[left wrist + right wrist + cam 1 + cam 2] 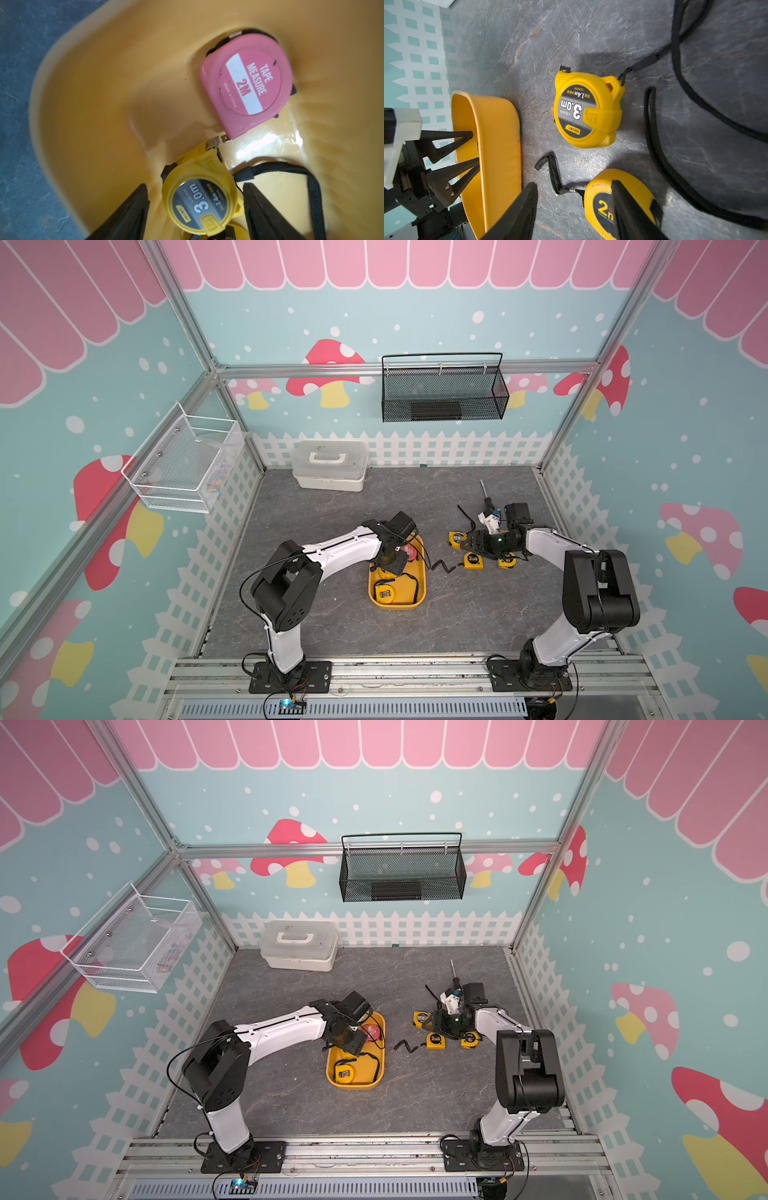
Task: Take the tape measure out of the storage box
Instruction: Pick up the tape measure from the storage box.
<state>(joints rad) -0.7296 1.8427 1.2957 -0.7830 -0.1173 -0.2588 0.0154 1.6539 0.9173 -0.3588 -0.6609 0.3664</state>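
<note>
— So, where do we have the left gripper [195, 185]?
— Down inside the storage box [83, 104], jaws apart, a finger on either side of the yellow tape measure [199, 199], which lies flat on the box floor, unclamped. The pink tape measure [247, 83] lies just beyond the fingertips.
— And our right gripper [573, 182]?
— Jaws apart too, holding nothing, over the table [571, 31] outside the box. One finger partly hides a 2m tape measure [600, 207].

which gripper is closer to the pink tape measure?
Left. The left gripper is inside the storage box, straddling a yellow tape measure beside the pink tape measure. The right gripper is outside the box, over the table.
</note>
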